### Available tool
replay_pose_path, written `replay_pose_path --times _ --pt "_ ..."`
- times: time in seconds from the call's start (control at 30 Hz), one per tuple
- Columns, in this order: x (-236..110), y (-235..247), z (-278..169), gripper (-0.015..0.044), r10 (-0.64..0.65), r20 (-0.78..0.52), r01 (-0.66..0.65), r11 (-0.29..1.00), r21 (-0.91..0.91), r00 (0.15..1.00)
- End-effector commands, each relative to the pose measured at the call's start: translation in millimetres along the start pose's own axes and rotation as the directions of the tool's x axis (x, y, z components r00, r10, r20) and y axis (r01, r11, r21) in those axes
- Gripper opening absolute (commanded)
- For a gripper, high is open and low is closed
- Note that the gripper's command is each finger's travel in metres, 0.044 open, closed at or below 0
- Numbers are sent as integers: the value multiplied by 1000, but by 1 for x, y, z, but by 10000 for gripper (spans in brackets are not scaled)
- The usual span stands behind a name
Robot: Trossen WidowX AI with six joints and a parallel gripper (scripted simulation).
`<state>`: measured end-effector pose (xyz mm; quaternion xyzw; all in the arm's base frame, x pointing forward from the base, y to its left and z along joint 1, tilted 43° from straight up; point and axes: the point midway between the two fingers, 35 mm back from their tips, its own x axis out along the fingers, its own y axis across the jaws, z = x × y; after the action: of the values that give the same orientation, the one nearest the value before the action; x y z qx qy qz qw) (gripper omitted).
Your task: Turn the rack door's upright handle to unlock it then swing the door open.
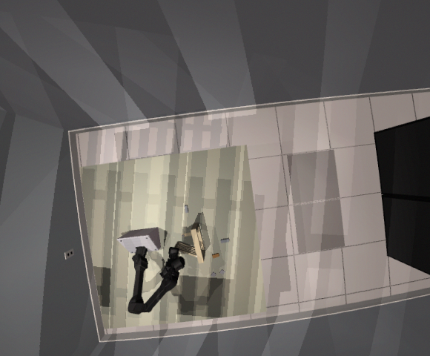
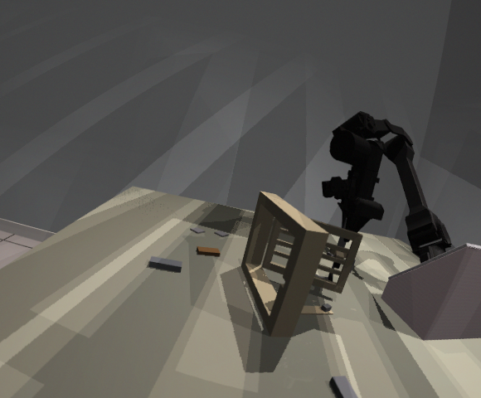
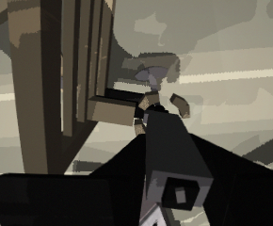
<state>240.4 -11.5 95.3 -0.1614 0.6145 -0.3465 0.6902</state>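
The slatted wooden door stands swung well out from the upright wooden frame, on the arm's side. The wrist view shows a light brown wooden handle beside the door, seen from above. My gripper points down at the door's free side and is shut on this handle. The fingertips are partly hidden in the wrist view. The handle's turn relative to the door is hard to make out.
A pale wedge-shaped box stands by the arm's base. Past the frame lie a grey block, an orange block and two small grey pieces. Another grey block lies beyond the frame's far end.
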Motion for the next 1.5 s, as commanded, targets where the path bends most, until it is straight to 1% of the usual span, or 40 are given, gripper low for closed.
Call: replay_pose_path --times 0.0,0.57,1.17,1.47 --pt "0 -9 2 14 -6 9 6 999 -54 1000" --pt "0 -44 14 14 -7 10 10 959 -284 1000" --pt "-1 -77 35 14 -9 12 14 865 -502 1000" --pt "-1 -79 36 14 -9 12 14 856 -517 1000"
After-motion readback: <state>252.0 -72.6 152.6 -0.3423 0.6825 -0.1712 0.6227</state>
